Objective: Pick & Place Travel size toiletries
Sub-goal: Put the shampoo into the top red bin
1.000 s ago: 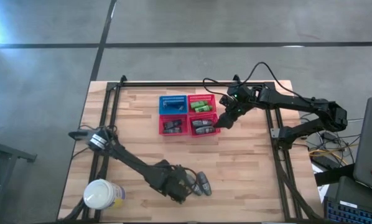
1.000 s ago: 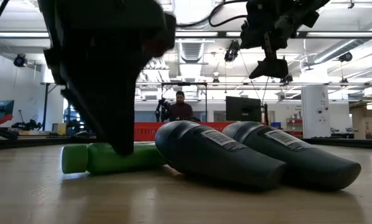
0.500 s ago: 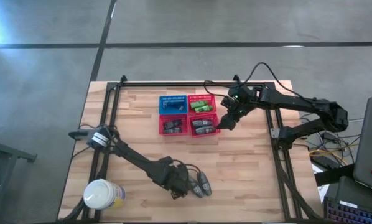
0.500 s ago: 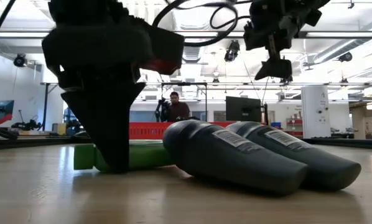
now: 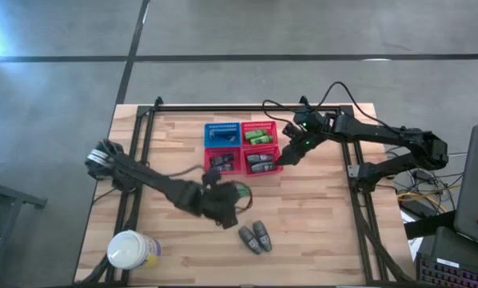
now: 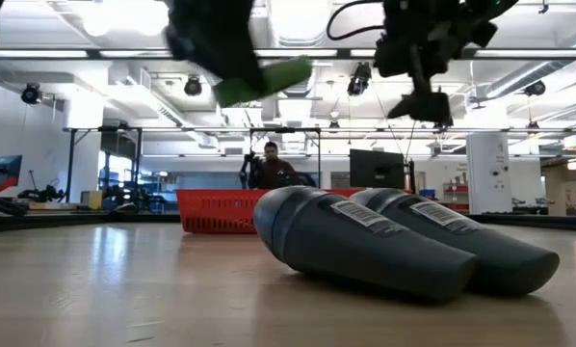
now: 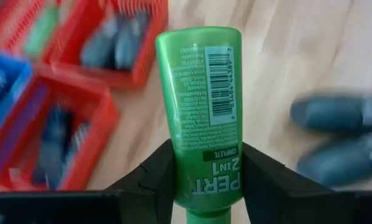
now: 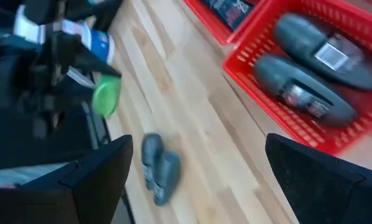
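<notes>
Up comes the left tool [image 5: 223, 204], lifted clear of the worktop [image 5: 319, 224] since a second ago and swung toward the baskets, the green tube [image 7: 204, 118] clamped between its fingers [image 7: 152, 177]. That tube was lying beside the two grey bottles [image 5: 255, 238] a moment back; now it rides high in the low view, while the grey pair lie alone, side by side and touching, near the front edge. Over at the baskets, the right tool [image 5: 285, 157] hangs just beside the red basket [image 8: 335, 134] holding two more grey bottles, fingers spread wide and gripping nothing. Green tubes sit in the far red basket [image 5: 260, 133], next to the blue basket [image 5: 221, 131]. Down in the front corner stands the white jar [image 5: 130, 250].
</notes>
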`<state>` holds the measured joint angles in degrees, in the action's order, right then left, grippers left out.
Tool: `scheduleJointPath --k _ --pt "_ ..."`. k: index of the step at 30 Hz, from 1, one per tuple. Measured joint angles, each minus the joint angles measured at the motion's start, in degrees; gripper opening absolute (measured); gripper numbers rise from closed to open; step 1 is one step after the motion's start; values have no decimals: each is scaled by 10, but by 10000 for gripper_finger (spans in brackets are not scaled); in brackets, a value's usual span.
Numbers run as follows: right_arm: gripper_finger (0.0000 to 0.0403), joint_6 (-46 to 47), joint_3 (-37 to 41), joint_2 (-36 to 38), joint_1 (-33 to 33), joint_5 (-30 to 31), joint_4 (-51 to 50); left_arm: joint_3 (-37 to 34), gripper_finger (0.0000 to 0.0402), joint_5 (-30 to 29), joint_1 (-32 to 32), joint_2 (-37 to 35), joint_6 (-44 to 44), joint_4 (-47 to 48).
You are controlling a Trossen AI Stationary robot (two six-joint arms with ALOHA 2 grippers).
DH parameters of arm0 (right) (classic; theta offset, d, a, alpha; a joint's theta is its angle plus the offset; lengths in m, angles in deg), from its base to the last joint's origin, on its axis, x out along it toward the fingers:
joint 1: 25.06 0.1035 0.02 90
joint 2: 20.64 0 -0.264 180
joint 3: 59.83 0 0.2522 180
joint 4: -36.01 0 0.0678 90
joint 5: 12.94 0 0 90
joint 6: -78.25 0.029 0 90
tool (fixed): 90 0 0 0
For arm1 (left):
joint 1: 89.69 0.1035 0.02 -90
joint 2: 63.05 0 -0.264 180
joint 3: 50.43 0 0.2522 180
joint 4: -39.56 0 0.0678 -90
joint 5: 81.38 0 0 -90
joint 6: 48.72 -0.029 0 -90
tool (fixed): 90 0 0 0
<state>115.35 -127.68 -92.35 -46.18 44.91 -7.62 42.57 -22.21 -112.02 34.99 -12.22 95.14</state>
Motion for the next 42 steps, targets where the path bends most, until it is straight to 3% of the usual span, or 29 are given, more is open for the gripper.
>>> scheduleJointPath --k 5,12,29,34,42 --pt "364 53 6 -25 16 -14 83 0 144 6 58 -13 -106 -62" --pt "364 69 0 -49 44 -13 99 7 144 39 126 1 -203 -113" --pt "361 105 0 -66 50 5 157 5 144 77 168 11 -264 -209" --pt "329 105 0 -74 50 8 159 5 145 77 168 11 -270 -208" --pt "236 108 0 -91 50 4 187 4 145 77 171 11 -278 -208"
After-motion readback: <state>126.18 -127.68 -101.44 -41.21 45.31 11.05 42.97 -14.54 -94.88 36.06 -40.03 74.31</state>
